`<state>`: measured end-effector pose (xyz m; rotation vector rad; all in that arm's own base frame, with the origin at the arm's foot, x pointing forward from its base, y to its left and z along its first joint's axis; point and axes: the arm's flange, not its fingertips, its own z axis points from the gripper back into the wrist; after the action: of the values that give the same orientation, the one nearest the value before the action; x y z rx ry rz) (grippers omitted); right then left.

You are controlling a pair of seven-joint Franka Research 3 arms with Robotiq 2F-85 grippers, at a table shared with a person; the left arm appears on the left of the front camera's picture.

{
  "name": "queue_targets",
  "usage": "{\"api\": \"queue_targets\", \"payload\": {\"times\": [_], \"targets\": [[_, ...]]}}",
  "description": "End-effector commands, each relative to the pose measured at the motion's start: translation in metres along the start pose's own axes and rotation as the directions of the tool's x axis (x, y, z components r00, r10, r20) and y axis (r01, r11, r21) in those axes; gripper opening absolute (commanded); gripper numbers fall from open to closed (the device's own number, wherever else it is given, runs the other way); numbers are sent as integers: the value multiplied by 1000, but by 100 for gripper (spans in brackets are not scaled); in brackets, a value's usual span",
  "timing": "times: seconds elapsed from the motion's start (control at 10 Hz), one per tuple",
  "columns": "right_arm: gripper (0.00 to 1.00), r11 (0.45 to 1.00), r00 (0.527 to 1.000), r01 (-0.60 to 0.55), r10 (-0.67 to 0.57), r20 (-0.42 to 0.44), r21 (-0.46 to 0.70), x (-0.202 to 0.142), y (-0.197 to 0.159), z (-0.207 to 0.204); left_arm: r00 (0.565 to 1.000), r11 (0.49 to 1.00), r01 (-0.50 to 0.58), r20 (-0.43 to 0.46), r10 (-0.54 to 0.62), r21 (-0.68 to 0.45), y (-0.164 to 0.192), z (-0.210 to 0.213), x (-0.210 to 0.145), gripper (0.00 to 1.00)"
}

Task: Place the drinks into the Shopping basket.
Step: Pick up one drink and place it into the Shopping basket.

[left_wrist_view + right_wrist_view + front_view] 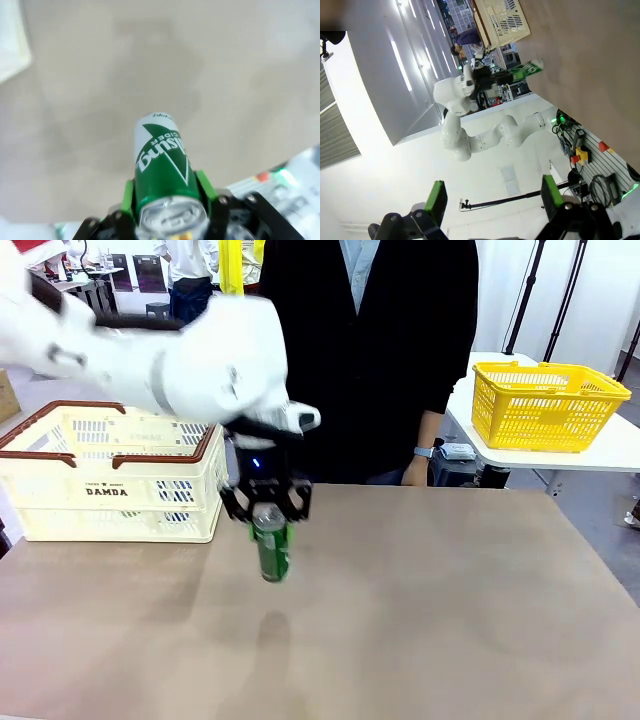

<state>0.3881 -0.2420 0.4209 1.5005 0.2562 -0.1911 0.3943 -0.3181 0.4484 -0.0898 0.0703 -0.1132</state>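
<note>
Green can (271, 551) clamped near its silver top between left gripper (266, 502) jaws, hanging clear above tabletop (450, 600), right of Shopping basket (112, 472). Step: carry to basket. Next: swing left over brown rim, lower inside, release. Right gripper (492, 200) jaws apart, holding nothing.

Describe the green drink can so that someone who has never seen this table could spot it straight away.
Start at the large cream-white plastic basket with the brown rim at the left of the brown table. Just to its right, the black left gripper holds the slim green can with white lettering and a silver top clear of the tabletop. It is the only can in sight, clamped between green pads.
</note>
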Motion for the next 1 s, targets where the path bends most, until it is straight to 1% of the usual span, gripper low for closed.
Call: {"api": "queue_targets", "payload": {"times": [0.0,0.1,0.2,0.3,0.4,0.5,0.8,0.9], "targets": [[100,1000,1000,14,-14,9,5,1,6,1,995,997,74,-66,-71,35,40,92,-15,0],[100,1000,1000,14,-14,9,5,1,6,1,996,995,73,-57,-69,66,59,118,-20,0],[100,1000,1000,14,-14,9,5,1,6,1,998,990,60,-35,-56,124,74,131,-23,0],[100,1000,1000,14,-14,9,5,1,6,1,994,977,102,-42,-96,187,90,136,-29,0],[100,1000,1000,14,-14,9,5,1,6,1,997,987,70,21,-74,145,99,136,-38,0],[100,1000,1000,14,-14,9,5,1,6,1,997,990,66,-48,-61,123,87,144,-37,0],[100,1000,1000,14,-14,9,5,1,6,1,997,990,66,-48,-61,123,87,144,-37,0],[100,1000,1000,14,-14,9,5,1,6,1,996,987,80,-50,-73,139,90,140,-34,0]]}}
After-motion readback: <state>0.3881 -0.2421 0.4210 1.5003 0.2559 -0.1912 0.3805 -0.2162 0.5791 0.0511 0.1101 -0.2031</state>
